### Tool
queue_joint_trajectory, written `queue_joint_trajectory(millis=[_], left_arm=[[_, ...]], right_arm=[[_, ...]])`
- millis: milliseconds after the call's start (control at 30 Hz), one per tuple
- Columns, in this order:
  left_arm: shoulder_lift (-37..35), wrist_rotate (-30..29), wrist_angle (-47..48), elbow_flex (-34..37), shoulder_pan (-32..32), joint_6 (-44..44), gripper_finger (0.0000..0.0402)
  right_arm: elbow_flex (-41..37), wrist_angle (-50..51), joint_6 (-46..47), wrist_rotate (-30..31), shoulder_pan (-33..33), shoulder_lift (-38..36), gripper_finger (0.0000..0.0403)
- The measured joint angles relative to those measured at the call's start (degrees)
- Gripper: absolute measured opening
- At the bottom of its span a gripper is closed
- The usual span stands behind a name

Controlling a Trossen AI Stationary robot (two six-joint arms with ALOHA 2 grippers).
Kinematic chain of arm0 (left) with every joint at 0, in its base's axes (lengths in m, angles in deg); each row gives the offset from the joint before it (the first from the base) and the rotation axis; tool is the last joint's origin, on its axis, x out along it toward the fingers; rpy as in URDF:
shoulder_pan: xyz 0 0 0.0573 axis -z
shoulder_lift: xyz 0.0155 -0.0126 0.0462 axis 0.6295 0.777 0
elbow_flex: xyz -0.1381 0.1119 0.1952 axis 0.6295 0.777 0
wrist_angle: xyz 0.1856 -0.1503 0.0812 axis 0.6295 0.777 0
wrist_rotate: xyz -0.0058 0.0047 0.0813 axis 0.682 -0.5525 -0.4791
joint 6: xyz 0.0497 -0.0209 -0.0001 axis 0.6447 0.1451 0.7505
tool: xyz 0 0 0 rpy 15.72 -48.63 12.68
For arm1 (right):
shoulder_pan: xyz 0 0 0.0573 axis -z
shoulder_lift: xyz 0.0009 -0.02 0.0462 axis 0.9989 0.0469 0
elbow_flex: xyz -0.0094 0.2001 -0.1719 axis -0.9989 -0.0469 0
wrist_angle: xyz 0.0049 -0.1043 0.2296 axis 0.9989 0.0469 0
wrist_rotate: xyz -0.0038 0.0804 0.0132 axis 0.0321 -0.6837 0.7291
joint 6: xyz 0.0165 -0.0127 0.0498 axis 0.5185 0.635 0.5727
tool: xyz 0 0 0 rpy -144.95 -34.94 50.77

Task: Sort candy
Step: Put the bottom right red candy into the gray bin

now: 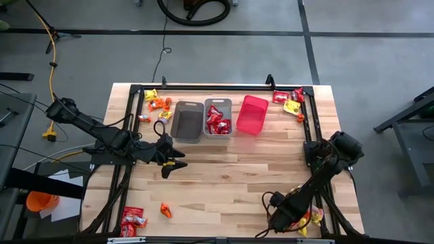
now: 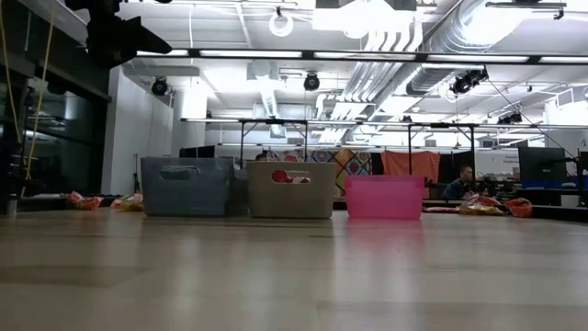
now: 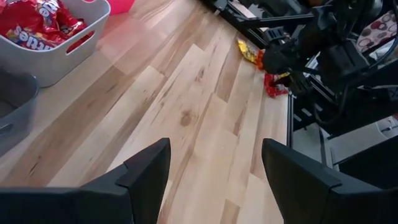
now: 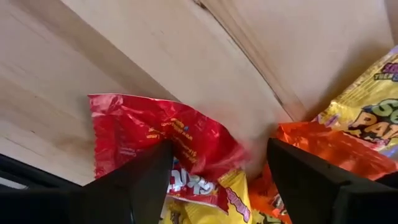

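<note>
Light, crinkly, slippery candy [image 4: 168,140] heaped at lower right of the high view, under the right fingers [image 4: 217,180], spread and empty; best pinched mid-wrapper; left fingers [image 3: 214,180] likewise spread, empty, mid-counter [image 1: 230,169].

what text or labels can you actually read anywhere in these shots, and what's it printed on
"SO" over "PA": partial print, cut off at the frame edge, on the yellow packet in the right wrist view.
White lettering on the red packets in the grey bin, left wrist view: only fragments, not readable.
Small yellow print on the red packet under the right gripper: blurred, not readable.
High and low views: packet print too small to read.
</note>
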Motion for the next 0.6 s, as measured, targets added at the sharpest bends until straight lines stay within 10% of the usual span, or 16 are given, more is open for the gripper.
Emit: queue_joint_trajectory(millis=[300, 600], left_arm=[[0.00, 0.02, 2.30, -0.04, -0.02, 0.00, 0.0241], [0.00, 0.16, 2.57, -0.04, -0.02, 0.04, 0.0241]], right_arm=[[0.49, 0.84, -2.58, 3.48, -0.02, -0.55, 0.0023], [6.82, 14.48, -13.31, 23.32, 6.91, -13.42, 0.0010]])
